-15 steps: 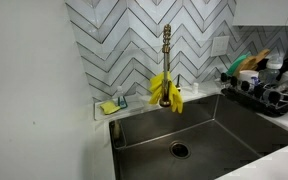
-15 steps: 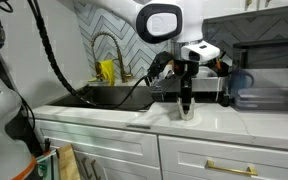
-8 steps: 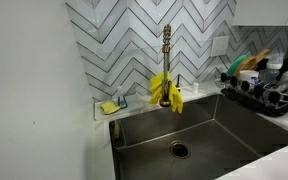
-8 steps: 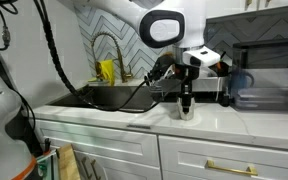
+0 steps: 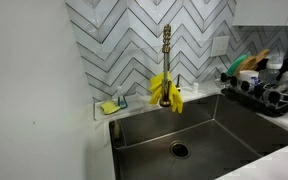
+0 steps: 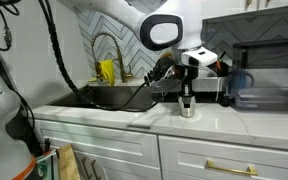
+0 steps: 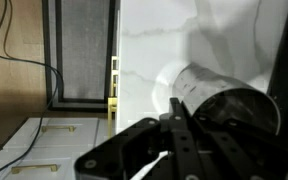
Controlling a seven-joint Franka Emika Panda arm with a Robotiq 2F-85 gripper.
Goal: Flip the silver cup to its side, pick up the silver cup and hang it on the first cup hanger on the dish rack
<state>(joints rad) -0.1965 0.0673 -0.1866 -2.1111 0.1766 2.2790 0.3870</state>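
Kitchen: steel sink, brass faucet, tiled backsplash, dish rack, white cabinets.

an exterior view looks closely down into the sink, facing the tiled wall; an exterior view stands back before the cabinets. both share the faucet. wrist view hugs the countertop.

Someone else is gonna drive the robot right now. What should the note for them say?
Gripper: shut, down at the rim of the silver cup. I cannot tell whether it pinches the rim.
Silver cup: on the white counter, seemingly upright, apart from the dish rack.
Dish rack: beside the sink, with dishes in it.
Done: the gripper is at the cup.
Left: tip the cup onto its side, pick it up, hang it on the rack's first cup hanger.
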